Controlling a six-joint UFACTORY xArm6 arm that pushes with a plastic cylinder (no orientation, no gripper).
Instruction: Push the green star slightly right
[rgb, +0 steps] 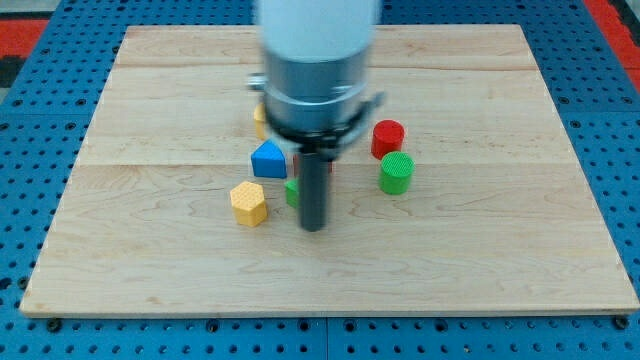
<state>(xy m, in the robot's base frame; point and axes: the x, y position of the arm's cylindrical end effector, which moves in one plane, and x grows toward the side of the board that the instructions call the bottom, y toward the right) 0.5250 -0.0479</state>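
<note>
The green star (292, 192) lies near the board's middle, mostly hidden behind my dark rod; only a green sliver shows at the rod's left. My tip (314, 227) rests on the board just below and right of that green sliver. A yellow hexagon block (248, 203) lies to the left of the tip. A blue block with a peaked top (268, 159) sits above the yellow one.
A red cylinder (388, 137) and a green cylinder (396, 173) stand to the right of the rod. A yellow block (260, 117) peeks out at the arm's left, and a red bit shows behind the rod. The wooden board (500, 250) lies on a blue pegboard.
</note>
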